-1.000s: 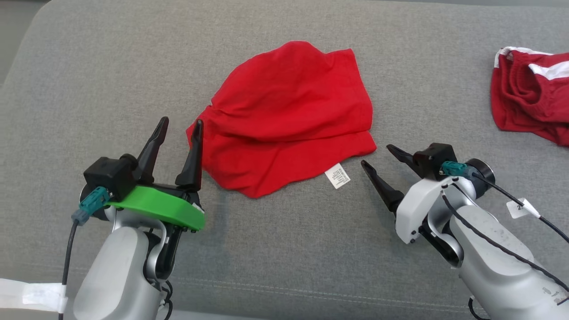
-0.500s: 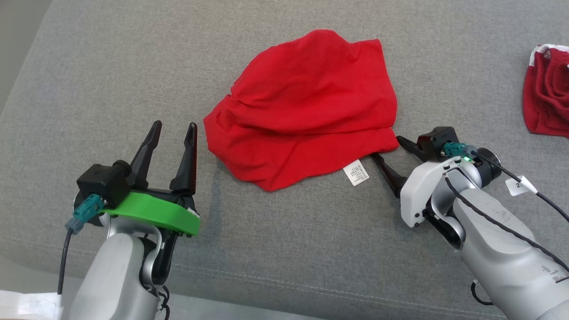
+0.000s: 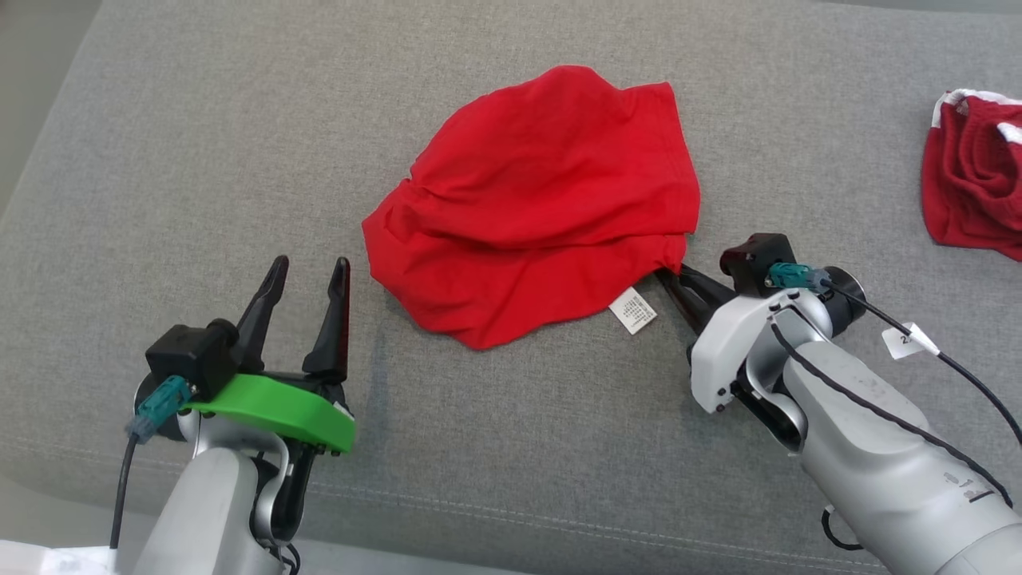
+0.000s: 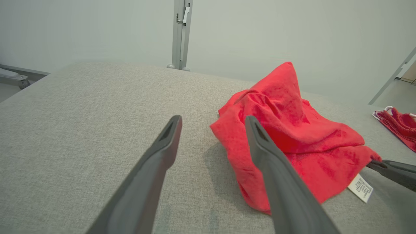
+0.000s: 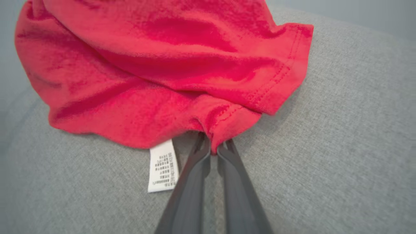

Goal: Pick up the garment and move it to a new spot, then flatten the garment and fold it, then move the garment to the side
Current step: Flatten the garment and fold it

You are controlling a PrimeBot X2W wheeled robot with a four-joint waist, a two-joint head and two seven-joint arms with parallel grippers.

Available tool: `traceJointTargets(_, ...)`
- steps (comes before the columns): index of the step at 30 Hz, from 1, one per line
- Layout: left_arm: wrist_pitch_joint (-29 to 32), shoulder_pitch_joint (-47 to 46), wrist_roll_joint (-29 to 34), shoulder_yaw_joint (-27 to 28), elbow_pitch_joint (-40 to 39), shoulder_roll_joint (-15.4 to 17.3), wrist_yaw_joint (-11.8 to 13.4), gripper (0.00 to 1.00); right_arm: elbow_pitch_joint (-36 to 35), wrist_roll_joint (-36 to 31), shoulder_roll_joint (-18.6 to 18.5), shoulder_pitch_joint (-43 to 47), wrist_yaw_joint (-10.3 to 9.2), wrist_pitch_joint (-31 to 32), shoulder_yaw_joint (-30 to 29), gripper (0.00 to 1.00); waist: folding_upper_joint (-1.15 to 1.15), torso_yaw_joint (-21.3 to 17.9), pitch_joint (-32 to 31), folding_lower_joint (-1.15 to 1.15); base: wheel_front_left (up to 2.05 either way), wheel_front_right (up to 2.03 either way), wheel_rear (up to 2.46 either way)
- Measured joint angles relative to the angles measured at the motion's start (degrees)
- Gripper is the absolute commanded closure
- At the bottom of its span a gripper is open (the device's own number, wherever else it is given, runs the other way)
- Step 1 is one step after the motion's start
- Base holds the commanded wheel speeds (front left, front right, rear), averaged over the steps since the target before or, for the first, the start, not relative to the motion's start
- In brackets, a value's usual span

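Observation:
The garment [image 3: 543, 208] is a crumpled red cloth lying on the grey cushion, with a white care label [image 3: 633, 311] at its near edge. My right gripper [image 3: 673, 269] is shut on the garment's near right corner; in the right wrist view the gripper [image 5: 213, 147] pinches a fold of the red hem [image 5: 224, 123]. My left gripper [image 3: 307, 271] stands open just left of the garment's near left edge, apart from it. In the left wrist view the left gripper [image 4: 213, 121] has nothing between its fingers, and the garment [image 4: 292, 136] lies to the right.
A second red garment with white trim [image 3: 970, 192] lies at the far right of the cushion [image 3: 200, 160]. The cushion's front edge [image 3: 519, 527] runs close below both arms. A metal post [image 4: 180, 32] stands beyond the cushion's far side.
My right gripper has moved in to the garment's near right corner and shut on it. The head camera has shifted. The left gripper stays open beside the garment.

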Motion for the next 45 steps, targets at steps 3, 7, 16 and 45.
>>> traceJointTargets(3, 0.0, 0.9, 0.0, 0.0, 1.4, 0.1, 0.0, 0.0, -1.0, 1.1, 0.4, -0.4, 0.0, -2.2, 0.2, 1.0, 0.0, -0.5, -0.7, 0.0, 0.0, 0.0, 0.0)
traceJointTargets(7, 0.0, 1.6, 0.0, -0.2, 2.6, 0.3, 0.0, 0.0, -3.3, 2.4, 0.5, -2.5, 0.0, -5.3, -0.3, 1.0, 0.0, -1.5, -1.9, 0.0, 0.0, 0.0, 0.0)
traceJointTargets(16, 0.0, 1.9, 0.4, -4.0, 4.4, 0.4, -0.1, 0.0, -8.6, 5.0, 0.9, -8.0, 0.0, -6.8, 1.3, 1.0, 0.0, -3.9, -5.1, 0.0, 0.0, 0.0, 0.0)
traceJointTargets(45, 4.9, -0.1, -1.3, -19.8, 5.2, -1.8, -0.3, 0.0, -11.7, 14.5, -0.3, -30.9, 0.01, -2.9, 5.6, 1.0, 0.0, -3.7, -9.6, 0.0, 0.0, 0.0, 0.0)
